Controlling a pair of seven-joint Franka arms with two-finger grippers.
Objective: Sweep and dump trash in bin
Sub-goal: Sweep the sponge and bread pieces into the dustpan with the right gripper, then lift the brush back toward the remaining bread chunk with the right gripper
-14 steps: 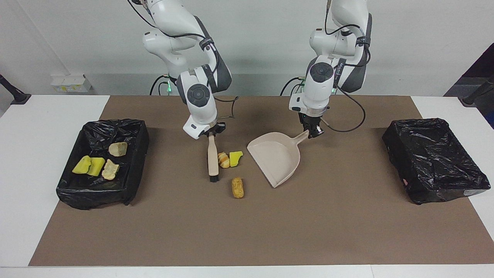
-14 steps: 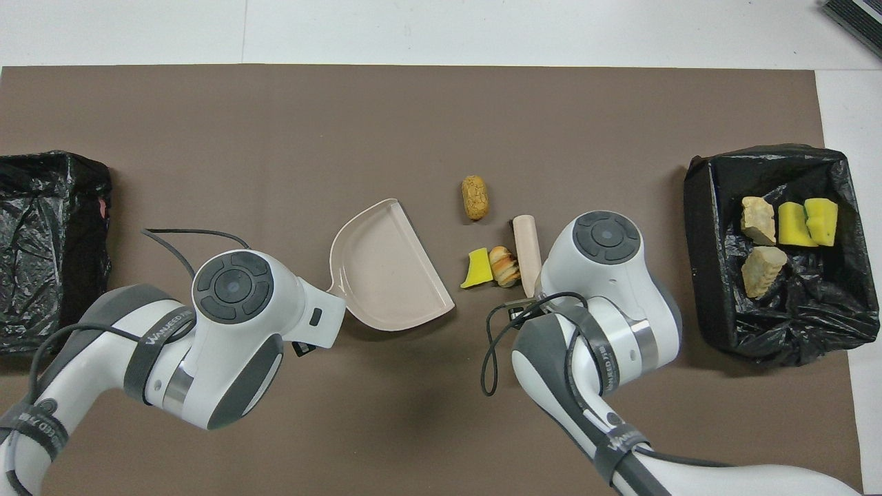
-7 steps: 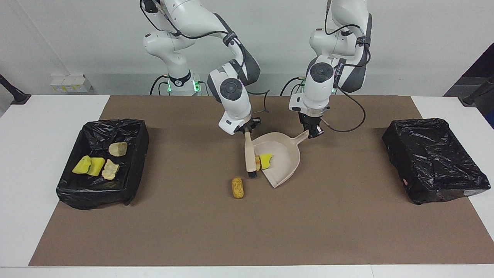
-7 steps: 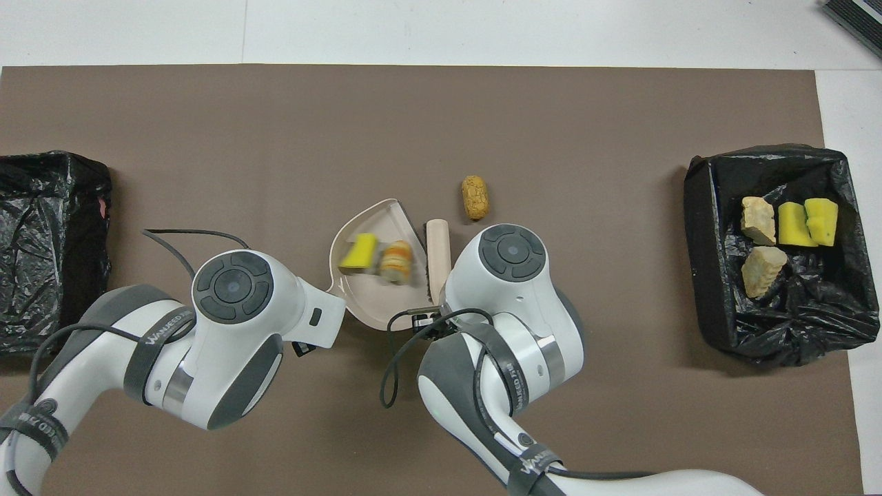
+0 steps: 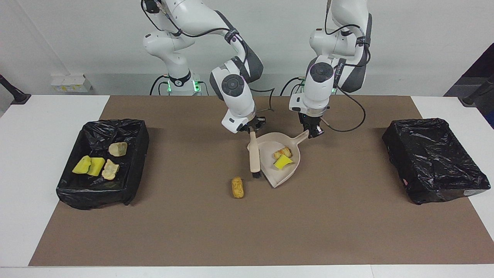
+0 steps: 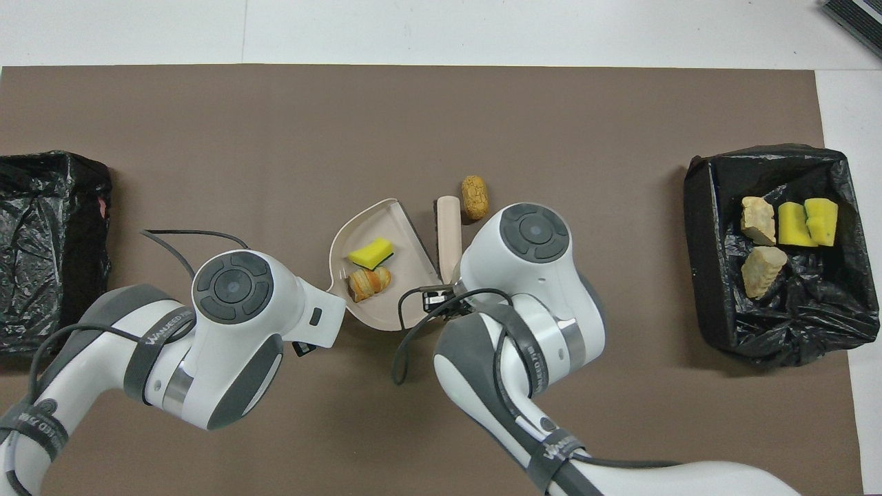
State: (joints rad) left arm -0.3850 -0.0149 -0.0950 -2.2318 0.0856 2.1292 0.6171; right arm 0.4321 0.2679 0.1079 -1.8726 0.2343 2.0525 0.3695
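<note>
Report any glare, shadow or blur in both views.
Facing view: even light, sheen on the empty bin's black liner, soft shadow beside the filled bin. Overhead view: faint arm shadow on the mat; pastry and sponge in the dustpan look sharp.

white table (image 5: 42,127) under brown mat (image 5: 247,231) bearing bins, dustpan (image 5: 287,175), pastry (image 5: 237,187).

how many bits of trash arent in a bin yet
3. A yellow sponge chunk and a pastry lump lie in the dustpan; a brown lump lies on the mat beside the brush.
</note>
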